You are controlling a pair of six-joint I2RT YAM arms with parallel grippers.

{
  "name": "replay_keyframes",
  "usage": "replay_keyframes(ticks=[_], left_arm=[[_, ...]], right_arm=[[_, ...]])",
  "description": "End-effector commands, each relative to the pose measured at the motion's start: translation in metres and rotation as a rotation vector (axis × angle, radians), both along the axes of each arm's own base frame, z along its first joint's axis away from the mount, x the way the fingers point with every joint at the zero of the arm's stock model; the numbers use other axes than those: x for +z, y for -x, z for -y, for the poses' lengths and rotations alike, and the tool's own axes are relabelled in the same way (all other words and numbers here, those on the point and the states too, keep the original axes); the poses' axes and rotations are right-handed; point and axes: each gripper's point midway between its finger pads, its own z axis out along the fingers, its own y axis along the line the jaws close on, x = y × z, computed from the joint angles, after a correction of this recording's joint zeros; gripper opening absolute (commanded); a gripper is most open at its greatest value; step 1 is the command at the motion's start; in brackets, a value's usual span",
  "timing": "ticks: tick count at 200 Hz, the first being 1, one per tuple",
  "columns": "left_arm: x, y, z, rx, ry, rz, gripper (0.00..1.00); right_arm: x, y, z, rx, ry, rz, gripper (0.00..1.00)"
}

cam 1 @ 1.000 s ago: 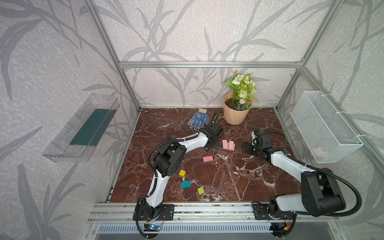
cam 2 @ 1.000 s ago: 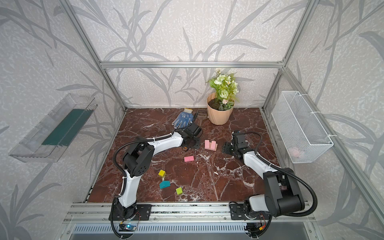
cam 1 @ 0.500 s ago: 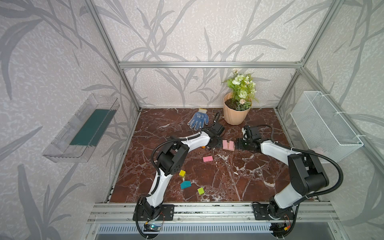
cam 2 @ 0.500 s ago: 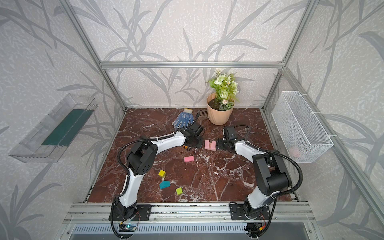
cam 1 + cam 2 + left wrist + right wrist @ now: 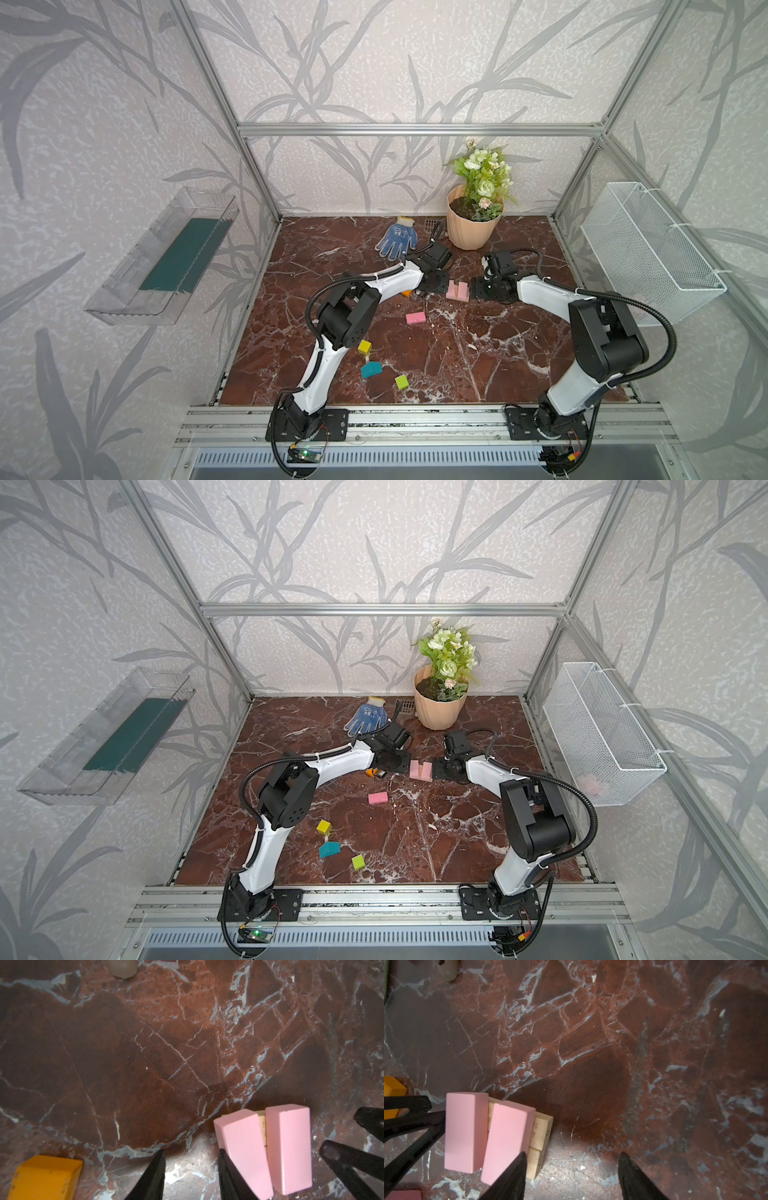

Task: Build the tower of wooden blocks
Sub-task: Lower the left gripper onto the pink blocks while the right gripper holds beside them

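The wood block tower (image 5: 457, 291) (image 5: 420, 770) is two pink oblongs (image 5: 465, 1130) (image 5: 508, 1136) lying side by side on a tan base (image 5: 542, 1132). My left gripper (image 5: 434, 286) (image 5: 191, 1153) is low at its left, jaws slightly apart over bare floor, one finger against a pink oblong (image 5: 243, 1147). My right gripper (image 5: 478, 288) (image 5: 573, 1155) stands open at the tower's right, one finger at the tan base. Loose wood blocks: orange (image 5: 406, 293) (image 5: 45, 1176) behind the left gripper, pink (image 5: 416, 318), yellow (image 5: 364, 347), teal (image 5: 371, 369), lime (image 5: 401, 381).
A peach flowerpot (image 5: 473, 228) and a blue glove (image 5: 397, 243) stand at the back of the marble floor. A white wire basket (image 5: 648, 249) hangs on the right wall and a clear tray (image 5: 166, 257) on the left wall.
My right arm has swung in from the right to the tower's side, its jaws narrowing a little. The left gripper has stayed beside the tower.
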Motion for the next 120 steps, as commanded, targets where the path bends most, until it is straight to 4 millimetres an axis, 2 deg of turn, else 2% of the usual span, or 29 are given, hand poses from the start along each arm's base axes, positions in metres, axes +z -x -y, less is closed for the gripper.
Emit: replay_keyframes(ticks=[1,31,37,120], left_arm=[[0.002,0.002,0.009,-0.011,0.016,-0.012,0.43],[0.004,0.003,0.010,-0.014,0.018,-0.012,0.43],[0.002,0.003,0.010,-0.015,0.017,-0.014,0.43],[0.002,0.006,0.017,-0.024,0.038,-0.026,0.43]], right_arm=[[0.003,-0.002,-0.001,0.013,0.020,-0.006,0.68],[0.005,-0.003,-0.004,0.022,0.024,-0.004,0.67],[-0.005,-0.001,-0.004,0.024,0.034,-0.030,0.67],[-0.009,-0.002,-0.007,0.037,0.074,-0.052,0.66]])
